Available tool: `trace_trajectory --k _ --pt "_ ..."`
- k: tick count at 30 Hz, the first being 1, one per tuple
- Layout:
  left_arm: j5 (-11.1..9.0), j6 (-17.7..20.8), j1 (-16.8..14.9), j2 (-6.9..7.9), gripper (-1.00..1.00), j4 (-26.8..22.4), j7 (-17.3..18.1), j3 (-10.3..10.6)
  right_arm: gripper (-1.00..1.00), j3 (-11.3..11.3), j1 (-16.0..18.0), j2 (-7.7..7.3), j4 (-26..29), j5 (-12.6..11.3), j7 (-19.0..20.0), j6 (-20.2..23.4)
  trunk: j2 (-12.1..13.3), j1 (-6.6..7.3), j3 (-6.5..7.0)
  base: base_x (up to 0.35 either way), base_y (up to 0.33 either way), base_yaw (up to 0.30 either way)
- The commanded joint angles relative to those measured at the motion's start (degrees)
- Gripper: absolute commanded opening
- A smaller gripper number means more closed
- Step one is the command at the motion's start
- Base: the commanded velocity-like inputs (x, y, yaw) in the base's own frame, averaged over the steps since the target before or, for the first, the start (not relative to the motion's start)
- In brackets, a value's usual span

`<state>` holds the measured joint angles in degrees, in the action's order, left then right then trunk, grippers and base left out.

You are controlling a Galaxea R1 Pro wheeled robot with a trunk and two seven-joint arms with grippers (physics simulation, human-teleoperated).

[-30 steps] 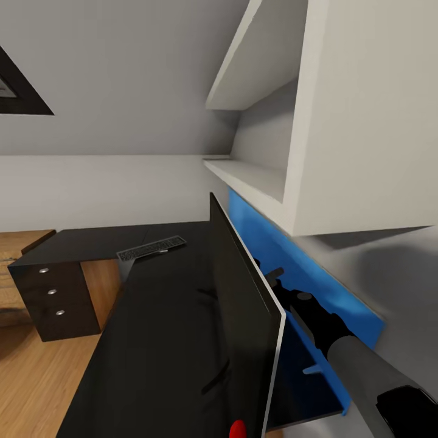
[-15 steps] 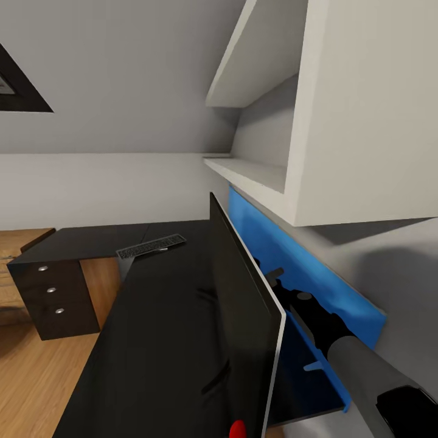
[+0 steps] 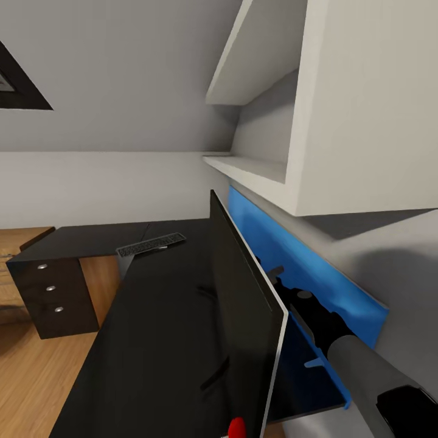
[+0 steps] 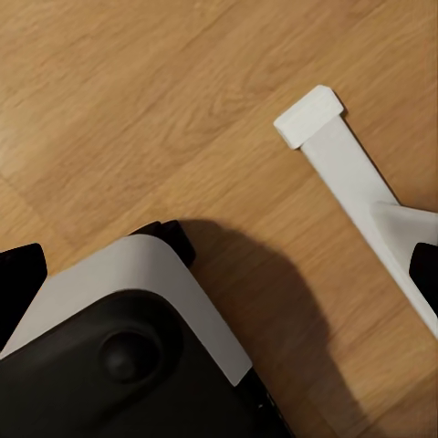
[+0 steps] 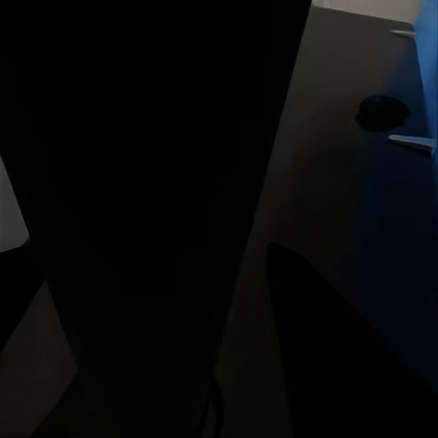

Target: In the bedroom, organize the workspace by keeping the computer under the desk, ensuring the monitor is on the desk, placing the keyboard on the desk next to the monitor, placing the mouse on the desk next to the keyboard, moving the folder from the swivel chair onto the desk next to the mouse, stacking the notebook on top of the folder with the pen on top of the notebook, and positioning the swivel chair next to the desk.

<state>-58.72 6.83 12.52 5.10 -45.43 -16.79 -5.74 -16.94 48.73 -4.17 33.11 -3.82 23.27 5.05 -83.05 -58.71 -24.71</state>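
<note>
Wood floor with the robot's base and a white leg

The wooden floor (image 4: 137,100) spans the frame. At the lower left sits the robot base (image 4: 128,347), black with a white rim, casting a shadow toward the centre. A white chair leg (image 4: 351,173) runs from the upper right down to the right edge.

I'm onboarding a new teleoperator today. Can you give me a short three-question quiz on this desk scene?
1. True or false: the keyboard lies on the desk.
2. The right arm reaches: A) in front of the monitor, B) behind the monitor, C) down to the floor.
3. What colour is the panel on the wall behind the monitor?

Key
1. True; it lies on the desk's far part, apart from the monitor.
2. B; the arm passes between the monitor's back and the panel, its jaws hidden.
3. Blue.
</note>
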Motion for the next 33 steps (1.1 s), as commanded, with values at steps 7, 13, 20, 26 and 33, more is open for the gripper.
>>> trace_trajectory --k 7,13,20,26,33 --pt "-0.38 0.29 -0.01 0.00 1.00 -0.18 -0.29 -0.06 -1.00 -0.20 -0.04 -0.04 -0.59 -0.48 0.11 0.48 -1.64 -0.90 -0.79 0.000 0.000 0.000" --pt "-0.49 0.29 -0.02 0.00 1.00 -0.18 -0.27 -0.06 -1.00 -0.20 -0.04 -0.04 -0.59 -0.47 0.11 0.47 -1.64 -0.90 -0.79 0.000 0.000 0.000" --pt "-0.46 0.29 -0.02 0.00 1.00 -0.18 -0.26 -0.06 -1.00 -0.20 -0.04 -0.04 -0.59 -0.43 0.11 0.48 -1.64 -0.90 -0.79 0.000 0.000 0.000" --pt "-0.44 0.29 -0.03 0.00 1.00 -0.18 -0.26 -0.05 1.00 -0.20 -0.04 -0.04 -0.57 -0.45 0.06 0.48 -1.64 -0.90 -0.79 0.000 0.000 0.000" --pt "-0.43 0.29 0.01 0.00 1.00 -0.18 -0.26 -0.02 1.00 -0.18 -0.10 -0.04 -0.48 -0.41 0.02 0.49 -1.64 -0.90 -0.79 0.000 0.000 0.000"
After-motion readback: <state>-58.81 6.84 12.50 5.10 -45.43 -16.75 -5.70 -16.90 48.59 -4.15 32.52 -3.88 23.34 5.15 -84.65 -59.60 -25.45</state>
